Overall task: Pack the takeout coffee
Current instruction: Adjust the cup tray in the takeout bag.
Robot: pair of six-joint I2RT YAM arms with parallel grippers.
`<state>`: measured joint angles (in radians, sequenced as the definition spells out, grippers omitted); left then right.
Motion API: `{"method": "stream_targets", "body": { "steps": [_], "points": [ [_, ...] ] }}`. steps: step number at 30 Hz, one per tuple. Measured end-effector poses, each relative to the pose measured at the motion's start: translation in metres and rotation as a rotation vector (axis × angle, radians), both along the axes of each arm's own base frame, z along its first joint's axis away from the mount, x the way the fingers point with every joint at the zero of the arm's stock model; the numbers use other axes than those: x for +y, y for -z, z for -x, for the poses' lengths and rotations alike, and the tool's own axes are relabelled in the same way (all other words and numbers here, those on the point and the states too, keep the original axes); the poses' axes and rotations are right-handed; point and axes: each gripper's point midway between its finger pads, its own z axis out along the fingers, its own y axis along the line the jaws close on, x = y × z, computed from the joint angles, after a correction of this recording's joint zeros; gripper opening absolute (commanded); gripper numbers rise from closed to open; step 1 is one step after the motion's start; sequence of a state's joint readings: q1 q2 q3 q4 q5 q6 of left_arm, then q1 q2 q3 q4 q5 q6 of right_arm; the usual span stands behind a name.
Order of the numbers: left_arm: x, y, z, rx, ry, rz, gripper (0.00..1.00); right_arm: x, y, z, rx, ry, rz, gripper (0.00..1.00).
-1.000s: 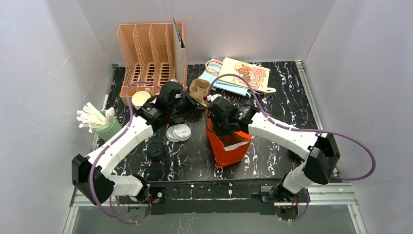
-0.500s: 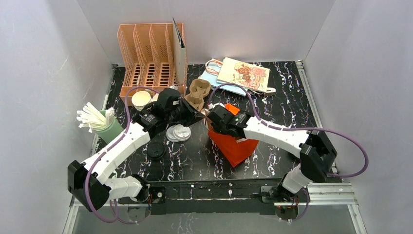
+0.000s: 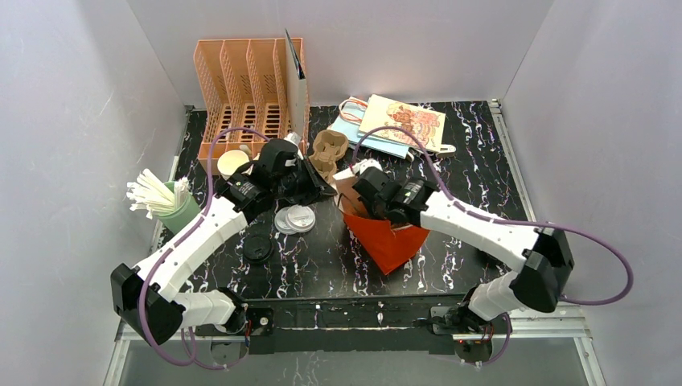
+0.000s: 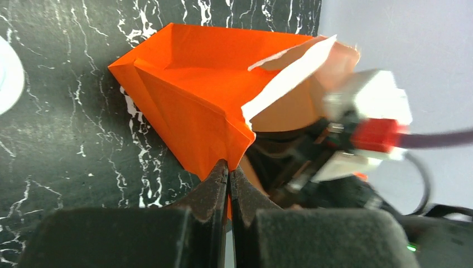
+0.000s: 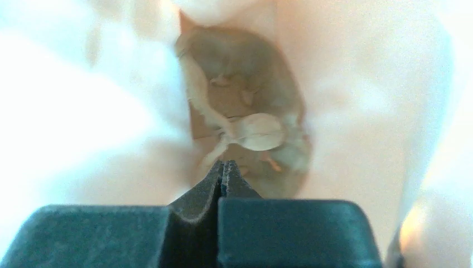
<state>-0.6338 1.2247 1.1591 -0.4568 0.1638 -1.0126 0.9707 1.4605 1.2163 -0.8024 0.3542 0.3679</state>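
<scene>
The takeout coffee cup [image 3: 233, 163], brown kraft and white inside, stands open by the rack at the back left, away from both grippers. An orange paper bag [image 3: 390, 237] lies tilted at the table's middle, its mouth facing the back left. My left gripper [image 3: 328, 189] is shut on the bag's near rim corner [image 4: 223, 151]. My right gripper [image 3: 359, 178] is shut inside the mouth, where the bag's white flap [image 4: 290, 75] is lifted. In the right wrist view pale blurred paper surrounds the shut tips [image 5: 223, 166].
A pulp cup carrier [image 3: 328, 151] sits just behind the bag mouth. White lids [image 3: 294, 219] and a black lid [image 3: 257, 248] lie front left. A green cup of stirrers [image 3: 165, 201], an orange rack [image 3: 249, 88] and flat bags [image 3: 398, 125] line the edges.
The orange bag has tipped from upright to lying tilted, with its mouth turned to the back left. Both grippers shifted slightly and stayed shut.
</scene>
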Motion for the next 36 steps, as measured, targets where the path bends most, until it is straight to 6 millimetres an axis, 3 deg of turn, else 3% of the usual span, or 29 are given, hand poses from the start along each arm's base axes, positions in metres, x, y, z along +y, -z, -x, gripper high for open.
{"method": "stream_targets", "body": {
  "steps": [5, 9, 12, 17, 23, 31, 36],
  "points": [
    [0.006, -0.004, 0.0, -0.023, 0.021, -0.044, 0.0, -0.018, -0.042, -0.02, -0.109, 0.046, 0.01, 0.01],
    [0.008, -0.003, -0.002, -0.033, 0.036, -0.077, 0.0, -0.048, -0.047, -0.034, -0.122, 0.108, 0.075, 0.01],
    [0.007, -0.001, -0.004, -0.034, 0.047, -0.09, 0.0, -0.055, -0.058, -0.043, -0.128, 0.109, 0.077, 0.01],
    [0.003, 0.001, -0.007, -0.029, 0.059, -0.084, 0.0, -0.028, -0.098, -0.047, -0.173, 0.014, -0.086, 0.01],
    [-0.006, -0.002, -0.012, -0.017, 0.053, -0.047, 0.0, -0.009, -0.121, -0.034, -0.208, -0.118, -0.223, 0.01],
    [-0.016, -0.012, -0.021, -0.007, 0.033, -0.005, 0.0, 0.017, -0.109, -0.01, -0.194, -0.263, -0.212, 0.01],
    [-0.017, -0.013, -0.022, 0.001, 0.023, 0.004, 0.0, 0.029, -0.091, -0.003, -0.173, -0.263, -0.163, 0.01]
  ]
}}
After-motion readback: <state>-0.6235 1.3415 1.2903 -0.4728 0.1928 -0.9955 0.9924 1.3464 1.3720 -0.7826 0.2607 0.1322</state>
